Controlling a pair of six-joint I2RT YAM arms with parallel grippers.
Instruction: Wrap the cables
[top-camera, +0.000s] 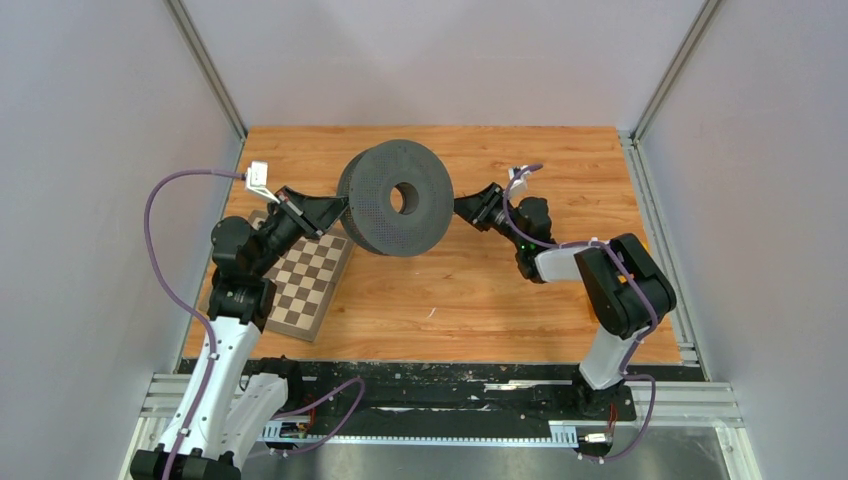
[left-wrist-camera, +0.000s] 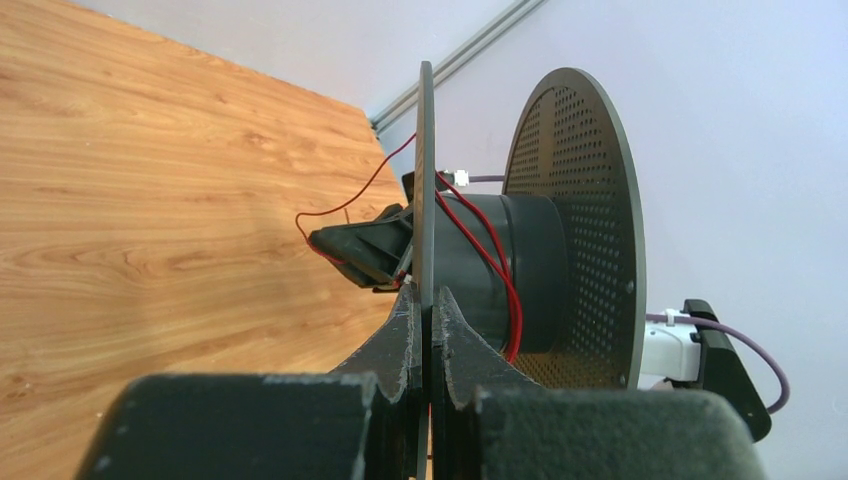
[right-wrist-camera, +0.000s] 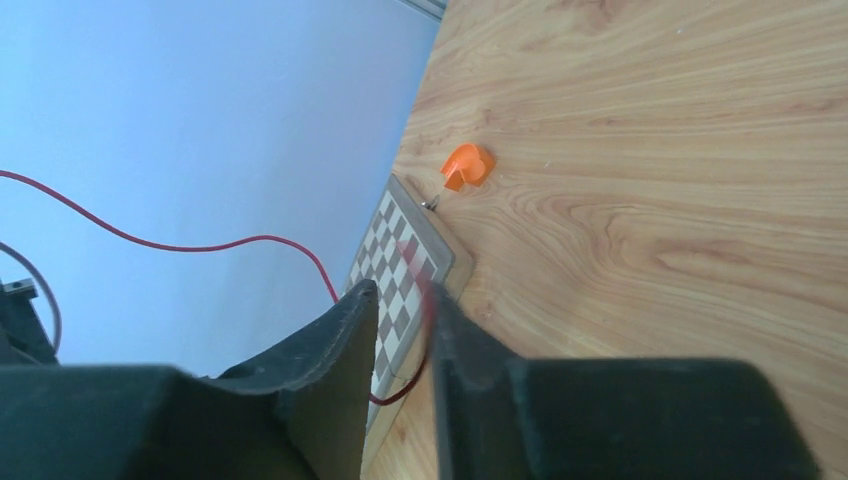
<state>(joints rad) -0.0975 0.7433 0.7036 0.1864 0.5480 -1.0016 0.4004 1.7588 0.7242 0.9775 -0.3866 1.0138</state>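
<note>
A black spool with perforated flanges is held in the air above the table's middle. My left gripper is shut on the edge of the spool's near flange, the jaws pinching it. The thin red cable has a few turns round the hub and runs off over the flange toward my right gripper. My right gripper is just right of the spool. In the right wrist view its fingers stand slightly apart, with the cable looping loosely between them.
A small chessboard lies on the wooden table under the left arm; it also shows in the right wrist view. A small orange piece lies next to it. Grey walls enclose the table on three sides.
</note>
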